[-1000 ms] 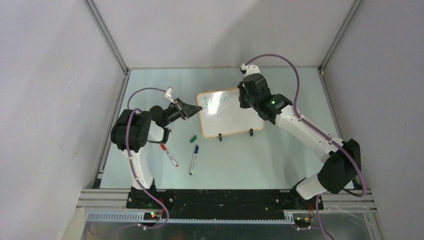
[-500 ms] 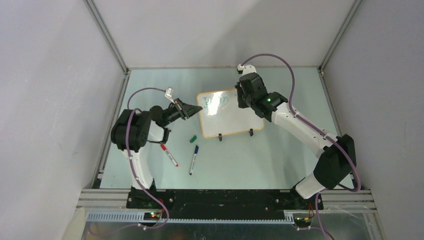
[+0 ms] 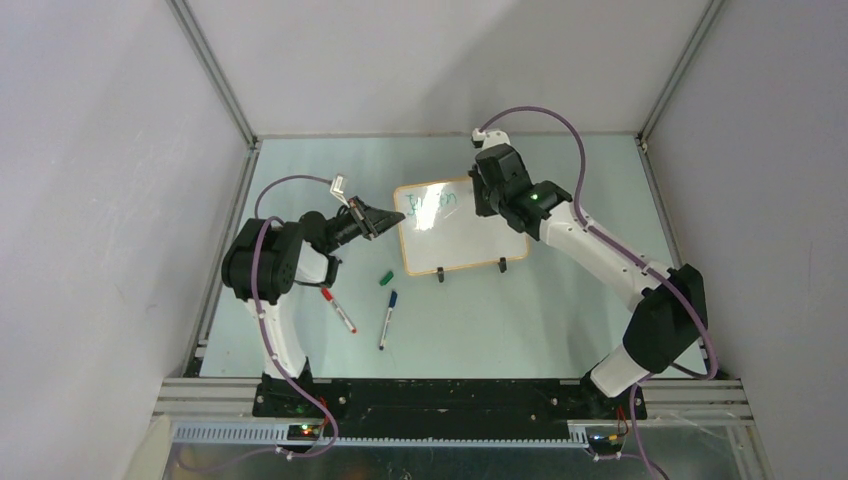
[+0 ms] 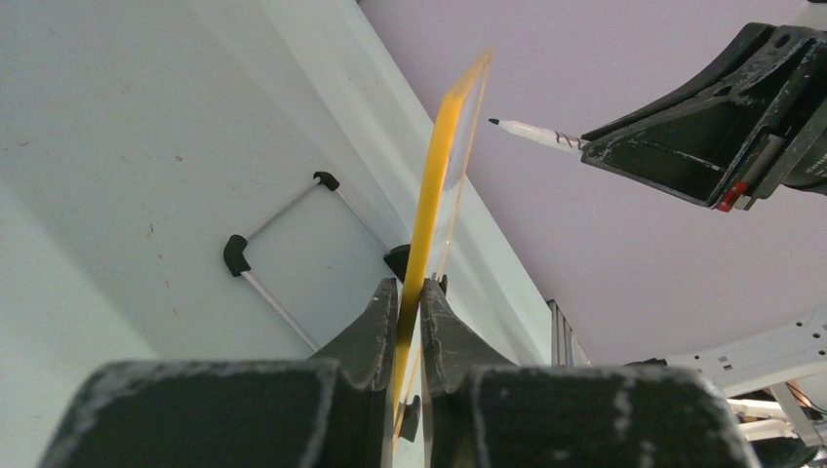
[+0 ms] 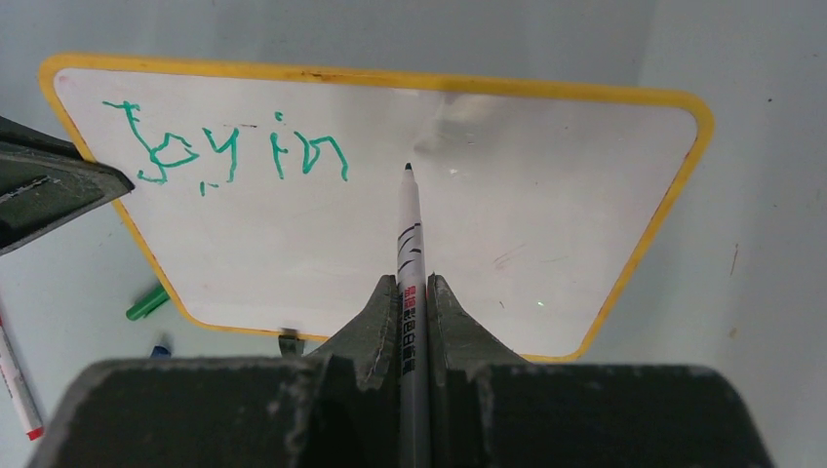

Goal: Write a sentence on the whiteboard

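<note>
We see the left claw (image 4: 410, 292) clamped shut on the left edge of the board (image 3: 460, 225), whose yellow frame runs edge-on between the fingers in the left wrist view. The board sits mid-worktop (image 3: 540, 320), a little toward the far side, with its black feet (image 3: 502, 265) along the near edge.

The right claw (image 5: 413, 288) reaches in from the far right, closed on a marker (image 5: 410, 244) that juts out between its fingers. The marker's tip points at the board's face, just right of the green words (image 5: 234, 151) "Joy in" written at the far-left corner. From the left wrist we make out a thin gap between tip and board.

Near and left of the board, a green cap (image 3: 386, 277), a blue marker (image 3: 387, 318) and a red marker (image 3: 338, 310) lie apart on the worktop.
</note>
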### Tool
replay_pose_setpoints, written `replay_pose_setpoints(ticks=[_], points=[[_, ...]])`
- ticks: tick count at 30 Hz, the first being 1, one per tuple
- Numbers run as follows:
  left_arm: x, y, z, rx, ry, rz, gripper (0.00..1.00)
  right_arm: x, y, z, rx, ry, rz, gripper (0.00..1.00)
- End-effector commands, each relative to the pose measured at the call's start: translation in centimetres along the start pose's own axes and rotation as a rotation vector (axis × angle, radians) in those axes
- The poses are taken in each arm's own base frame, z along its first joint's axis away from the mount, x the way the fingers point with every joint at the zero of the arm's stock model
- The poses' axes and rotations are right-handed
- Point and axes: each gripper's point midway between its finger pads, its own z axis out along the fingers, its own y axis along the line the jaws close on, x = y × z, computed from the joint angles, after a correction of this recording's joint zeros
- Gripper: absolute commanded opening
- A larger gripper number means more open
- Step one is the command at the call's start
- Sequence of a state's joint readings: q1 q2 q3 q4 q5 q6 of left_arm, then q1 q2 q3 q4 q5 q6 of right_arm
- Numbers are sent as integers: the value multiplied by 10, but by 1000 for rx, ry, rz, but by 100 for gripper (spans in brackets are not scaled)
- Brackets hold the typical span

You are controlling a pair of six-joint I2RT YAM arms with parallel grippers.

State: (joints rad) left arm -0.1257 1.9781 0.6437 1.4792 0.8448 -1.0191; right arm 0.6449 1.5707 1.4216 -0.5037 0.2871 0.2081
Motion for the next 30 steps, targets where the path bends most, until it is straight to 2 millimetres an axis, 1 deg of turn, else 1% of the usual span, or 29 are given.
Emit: replay_pose_setpoints(ticks=[1, 8, 9, 10, 11, 12, 13, 14, 16, 20, 30], points=[[-12, -9, 4, 46, -19, 54, 0, -12, 3, -4, -8, -26, -3, 0], [-12, -9, 4, 47, -18, 55, 0, 3, 22, -15, -58, -27, -45, 0], [-12, -9, 4, 47, -18, 55, 0, 7, 28, -16, -74, -29, -53, 0], [-11, -8, 4, 47, -17, 54, 0, 7, 37, -18, -104, -40, -56, 0], [-12, -9, 4, 47, -19, 54, 0, 13, 42, -19, -122, -37, -64, 0], [-12, -8, 4, 47, -19, 55, 0, 13, 57, -22, -161, -56, -80, 0], [-12, -8, 4, 46, -19, 54, 0, 17, 62, -23, -172, -57, -89, 0], [-12, -9, 4, 47, -18, 54, 0, 18, 72, -26, -186, -72, -100, 0], [-11, -9, 4, 48, -17, 54, 0, 22, 84, -24, -198, -74, -118, 0], [-11, -9, 3, 46, -18, 54, 0, 29, 96, -19, -214, -64, -125, 0], [-10, -10, 4, 49, -16, 58, 0, 38, 114, -13, -209, -62, -160, 0]])
